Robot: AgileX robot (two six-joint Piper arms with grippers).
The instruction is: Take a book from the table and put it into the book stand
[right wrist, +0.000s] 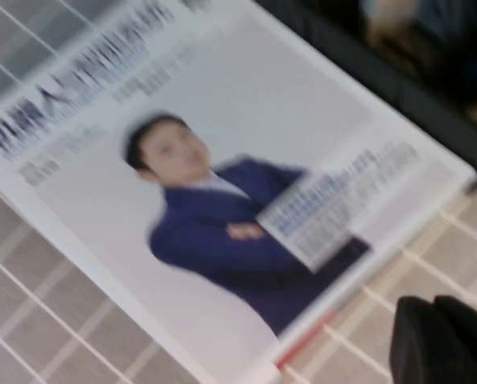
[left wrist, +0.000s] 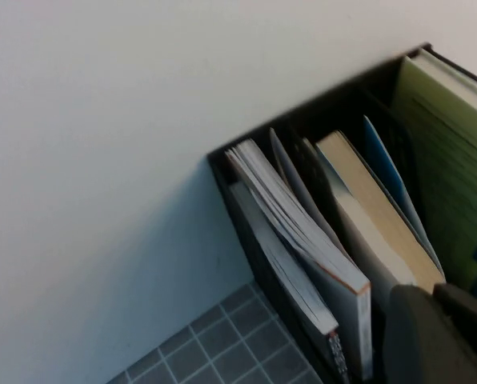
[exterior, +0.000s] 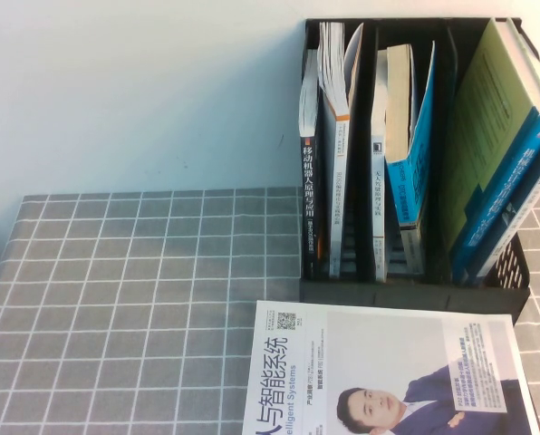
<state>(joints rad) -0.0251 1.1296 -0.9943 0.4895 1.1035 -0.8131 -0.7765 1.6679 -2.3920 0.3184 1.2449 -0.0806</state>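
White book (exterior: 388, 376), cover showing a suited man: flat on the table (exterior: 116, 290), nearest the camera, just in front of the book stand (exterior: 415, 292).
Book stand: black, three compartments, at the table's far right.
Yellow-green book (exterior: 487, 136): in the right compartment, leaning right.
Left gripper (left wrist: 442, 332): beside the stand's books, fingers together, holding nothing visible.
Right gripper (right wrist: 442, 340): above the white book's corner; blurred, probably closed, cannot tell.

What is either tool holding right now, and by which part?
Nothing, as far as shows. The left tool, shut, hangs near the book stand, empty. The right tool hovers beside the white book, not touching it.
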